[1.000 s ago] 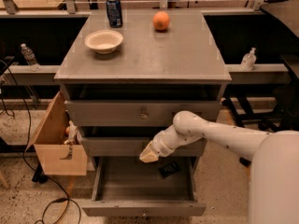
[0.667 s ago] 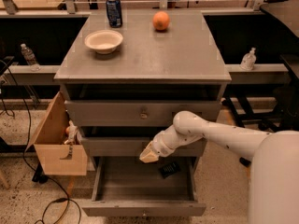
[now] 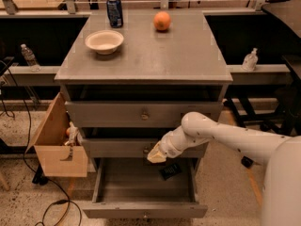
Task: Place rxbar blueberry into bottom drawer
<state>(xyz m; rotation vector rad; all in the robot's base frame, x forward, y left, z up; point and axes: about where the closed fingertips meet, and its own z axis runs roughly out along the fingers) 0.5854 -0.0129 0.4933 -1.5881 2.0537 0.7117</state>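
Jaws of the gripper (image 3: pixel 156 154) are pointing down and to the left, and whether they are spread or pressed together cannot be told. Nearest of all, the bottom drawer (image 3: pixel 141 207) is standing pulled well out, its front panel facing the near side. The gripper is hanging over the far part of that drawer, just in front of the middle drawer (image 3: pixel 113 148). A dark snack bar (image 3: pixel 170 170) is lying on the drawer floor, at the far right of it, just below and to the right of the gripper. The white arm (image 3: pixel 225 136) is reaching in from the right.

To the left, a tan box (image 3: pixel 59 147) is leaning beside the cabinet with small things inside that are too blurred to name. Above the middle drawer, the top drawer (image 3: pixel 141 113) is sitting under the worktop (image 3: pixel 160 60). On the worktop a pale bowl (image 3: pixel 104 41) is resting at the left, a blue can (image 3: pixel 114 12) is standing upright at the far edge behind it, and an orange (image 3: pixel 162 20) is sitting to the right of the can, well apart from the bowl. Farther back, a clear bottle (image 3: pixel 29 56) is standing on the left ledge and a small pump bottle (image 3: pixel 249 59) on the right one.
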